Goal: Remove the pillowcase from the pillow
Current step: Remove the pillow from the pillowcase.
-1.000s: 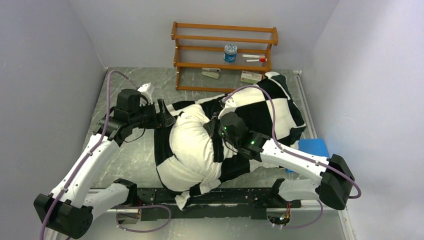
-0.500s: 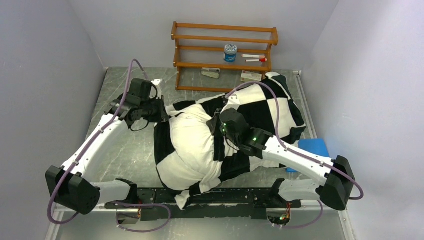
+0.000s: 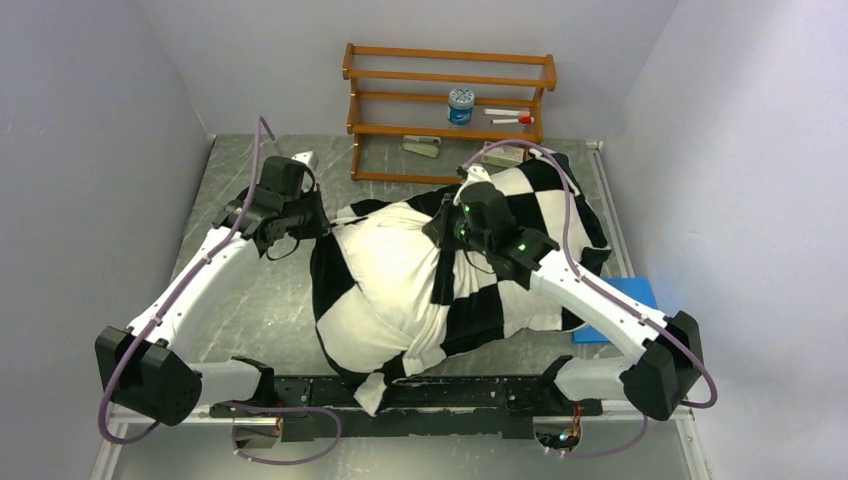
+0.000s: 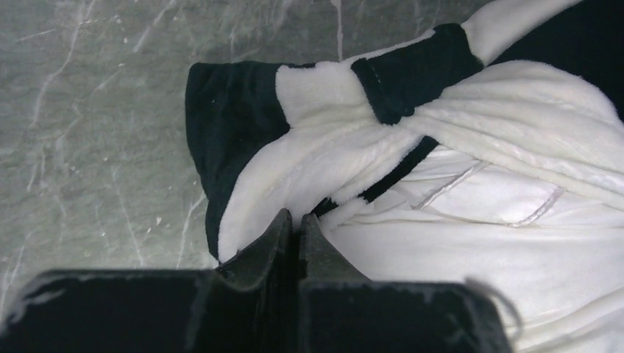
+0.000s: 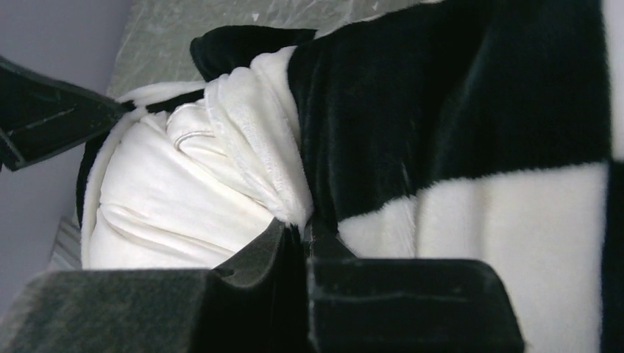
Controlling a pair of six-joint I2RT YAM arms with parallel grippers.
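The plump white pillow (image 3: 385, 275) lies mid-table, its left half bare. The black-and-white checked pillowcase (image 3: 535, 225) covers its right half and wraps round the near edge. My left gripper (image 3: 318, 217) is at the pillow's far-left corner. In the left wrist view it (image 4: 298, 217) is shut on a fold of the pillowcase's fuzzy edge (image 4: 316, 154), right beside the smooth pillow (image 4: 478, 243). My right gripper (image 3: 443, 225) is over the middle. In the right wrist view it (image 5: 303, 224) is shut on the pillowcase's bunched white rim (image 5: 257, 147), with the pillow (image 5: 169, 198) to its left.
A wooden rack (image 3: 450, 110) stands at the back wall with a small blue tin (image 3: 461, 105) and markers on it. A blue flat pad (image 3: 620, 300) lies at the right edge, partly under the right arm. Grey walls close in on both sides.
My left gripper has closed on the fabric at the pillow's far-left corner. My right gripper has pulled the pillowcase rim back and to the right, baring more of the pillow.
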